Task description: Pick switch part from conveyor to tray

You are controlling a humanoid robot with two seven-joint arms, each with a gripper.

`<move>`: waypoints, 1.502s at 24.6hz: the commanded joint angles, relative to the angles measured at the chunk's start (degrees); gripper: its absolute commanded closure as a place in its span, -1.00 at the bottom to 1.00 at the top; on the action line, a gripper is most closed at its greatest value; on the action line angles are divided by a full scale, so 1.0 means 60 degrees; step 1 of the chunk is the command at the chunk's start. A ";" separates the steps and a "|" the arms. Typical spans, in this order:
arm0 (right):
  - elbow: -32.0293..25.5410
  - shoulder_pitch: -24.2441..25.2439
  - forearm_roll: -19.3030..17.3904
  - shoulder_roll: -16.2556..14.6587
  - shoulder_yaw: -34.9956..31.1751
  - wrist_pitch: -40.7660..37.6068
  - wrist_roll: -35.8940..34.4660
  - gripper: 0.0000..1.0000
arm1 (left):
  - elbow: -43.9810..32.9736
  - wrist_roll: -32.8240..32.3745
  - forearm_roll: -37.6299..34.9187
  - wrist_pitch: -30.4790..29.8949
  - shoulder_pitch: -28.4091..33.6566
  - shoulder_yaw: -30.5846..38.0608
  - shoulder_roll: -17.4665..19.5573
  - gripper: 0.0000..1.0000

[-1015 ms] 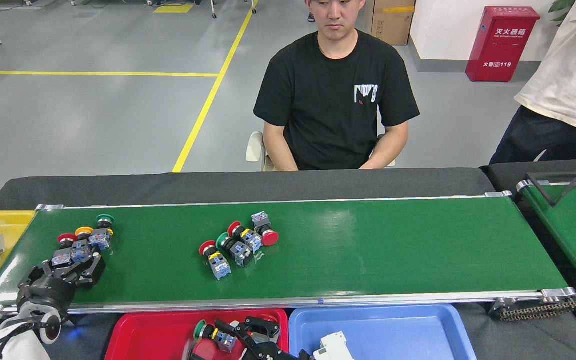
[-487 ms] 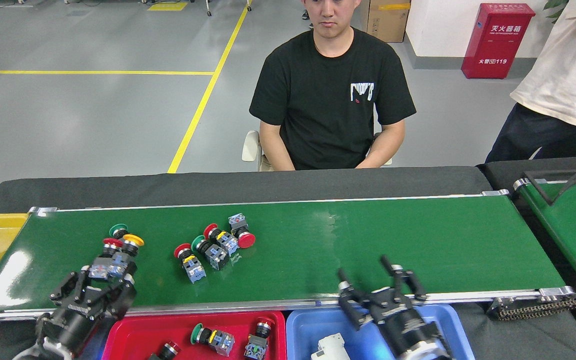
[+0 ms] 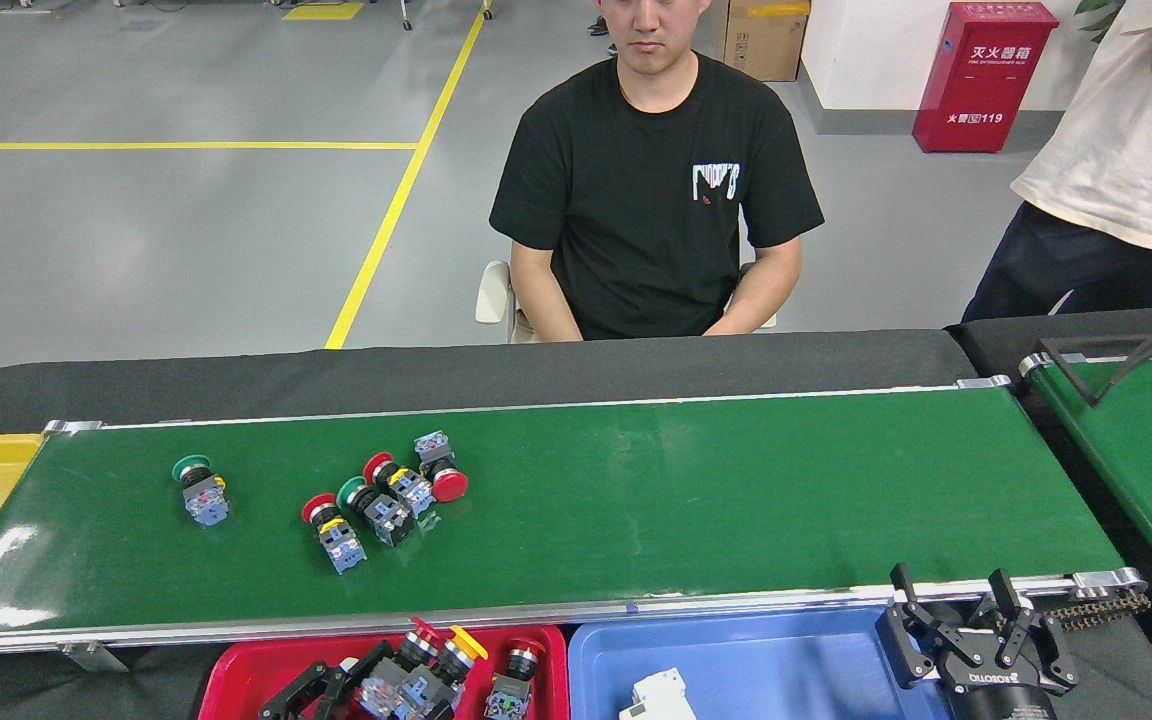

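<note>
A lone green-capped switch part (image 3: 202, 489) lies far left on the conveyor (image 3: 636, 480), cap toward the far rail, long axis across the belt. Right of it, four more (image 3: 383, 493) lie clustered. Below, the left claw (image 3: 376, 685) hangs over the red tray (image 3: 236, 680), pinching two switch parts (image 3: 431, 655). It is the nearer arm; belt parts lie up and left. The right claw (image 3: 971, 620), spread and empty, points upward at the belt's right end.

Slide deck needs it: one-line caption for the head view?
Left gripper lowers two switch parts into the red tray; five remain on the conveyor.
</note>
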 commanded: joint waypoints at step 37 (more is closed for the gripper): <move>-0.0405 0.0531 -0.0399 -0.0738 0.0829 -0.0610 0.0350 -0.99 | 0.3258 -0.2069 -0.0100 0.3254 -0.3506 0.3191 0.0290 -1.00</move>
